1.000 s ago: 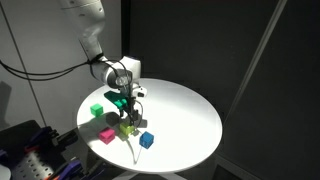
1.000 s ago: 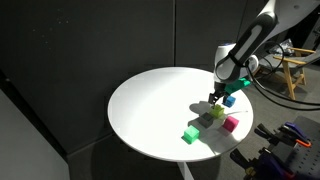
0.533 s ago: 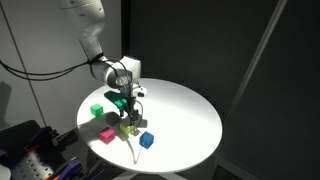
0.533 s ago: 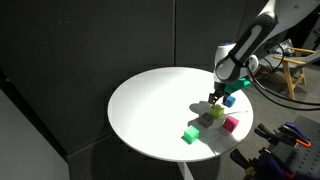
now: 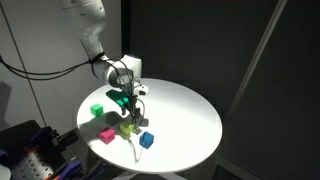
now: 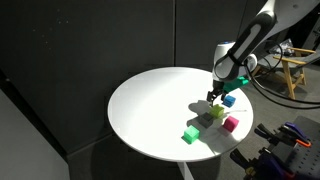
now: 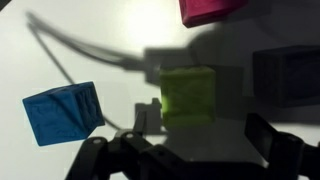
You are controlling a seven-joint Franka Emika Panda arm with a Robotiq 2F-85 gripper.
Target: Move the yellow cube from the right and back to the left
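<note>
The yellow cube (image 5: 128, 128) (image 6: 217, 113) sits on the round white table (image 5: 185, 110) (image 6: 150, 100), near its edge and among the other cubes. My gripper (image 5: 128, 106) (image 6: 213, 98) hangs just above it, open and empty. In the wrist view the yellow cube (image 7: 188, 92) lies in the gripper's shadow. It sits a little beyond the two dark fingers (image 7: 190, 150), which stand apart at the bottom of the frame and do not touch it.
A pink cube (image 5: 107, 134) (image 6: 231, 124) (image 7: 210, 10), a blue cube (image 5: 147, 140) (image 6: 229, 100) (image 7: 62, 112) and a brighter green cube (image 5: 96, 110) (image 6: 190, 134) stand close around. A dark cube-like shape (image 7: 290, 75) lies in shadow. The table edge is near.
My gripper has shifted very slightly sideways above the yellow cube. The cubes have not moved.
</note>
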